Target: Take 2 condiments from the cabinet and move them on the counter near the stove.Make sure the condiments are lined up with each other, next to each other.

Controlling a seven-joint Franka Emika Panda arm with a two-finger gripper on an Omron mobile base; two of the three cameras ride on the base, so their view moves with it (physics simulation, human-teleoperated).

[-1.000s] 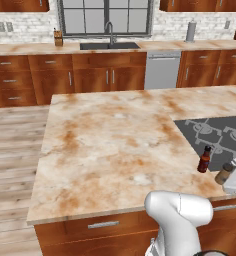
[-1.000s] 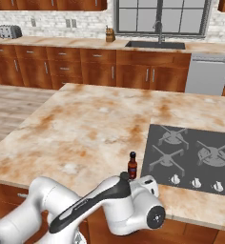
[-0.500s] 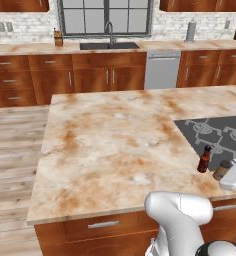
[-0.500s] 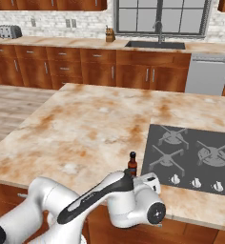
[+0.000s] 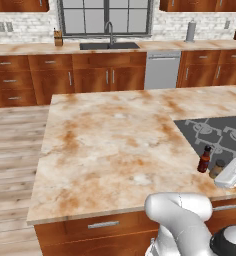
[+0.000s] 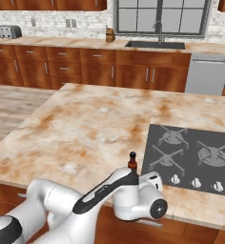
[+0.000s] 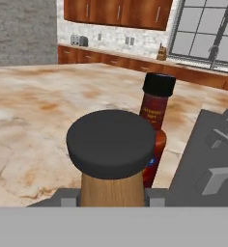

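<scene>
A slim dark red sauce bottle (image 5: 204, 159) with a black cap stands on the beige marbled counter (image 5: 110, 145), just off the front left corner of the black stove (image 5: 225, 137). Right beside it is the tan shaker (image 5: 217, 168) with a dark top, and my gripper (image 5: 227, 176) is shut on it. In the hand view the shaker (image 7: 111, 159) sits close between the fingers, with the bottle (image 7: 154, 125) just behind it and the stove (image 7: 212, 159) to the right. In the right base view my arm covers only the bottle's lower part. Whether the shaker rests on the counter I cannot tell.
Across a wooden floor, a back counter carries a sink (image 5: 109, 45), a knife block (image 5: 57, 36) and a toaster (image 6: 12, 32). Red-brown wall cabinets (image 5: 20, 5) line the top of that wall. The island counter spreads wide to the bottle's left.
My gripper has carried the shaker a little to the left, closer to the sauce bottle. The bottle has stayed put.
</scene>
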